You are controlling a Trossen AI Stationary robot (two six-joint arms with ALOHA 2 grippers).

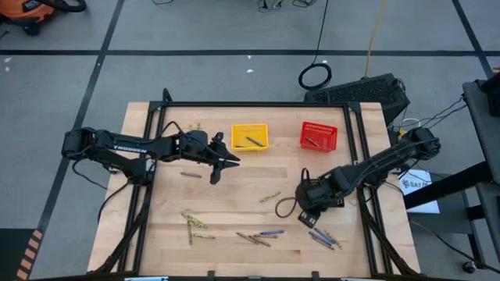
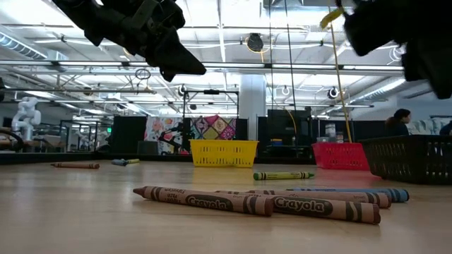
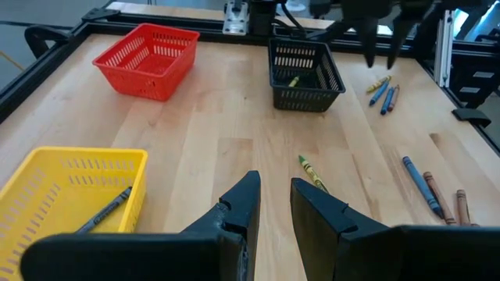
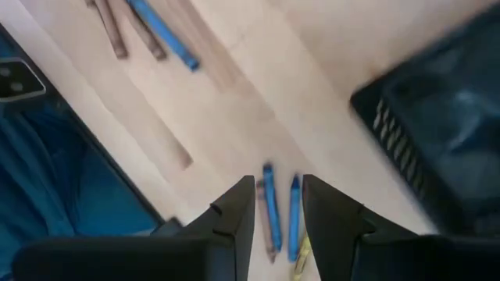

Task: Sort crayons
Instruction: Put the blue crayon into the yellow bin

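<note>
Crayons lie loose on the wooden table: brown ones (image 1: pixel 254 238) with a blue one (image 1: pixel 272 232) near the front, yellow-green ones (image 1: pixel 193 221) front left, and a blue cluster (image 1: pixel 322 238) front right. My right gripper (image 4: pixel 279 195) hangs open above that cluster, pointing steeply down, with two blue crayons (image 4: pixel 270 204) showing between its fingers, untouched. My left gripper (image 3: pixel 274 204) hovers open and empty over mid-table, near the yellow basket (image 1: pixel 250 136), which holds a dark crayon (image 3: pixel 104 211). The red basket (image 1: pixel 319 135) holds one crayon. The black basket (image 3: pixel 305 74) holds a yellowish one.
The yellow and red baskets stand on the far half of the table, the black one (image 4: pixel 437 133) right beside my right gripper. A yellow-green crayon (image 3: pixel 312 173) lies ahead of my left gripper. Single crayons lie at mid-left (image 1: pixel 190 175) and centre (image 1: pixel 269 197). Black frame rails (image 1: pixel 258 104) border the table.
</note>
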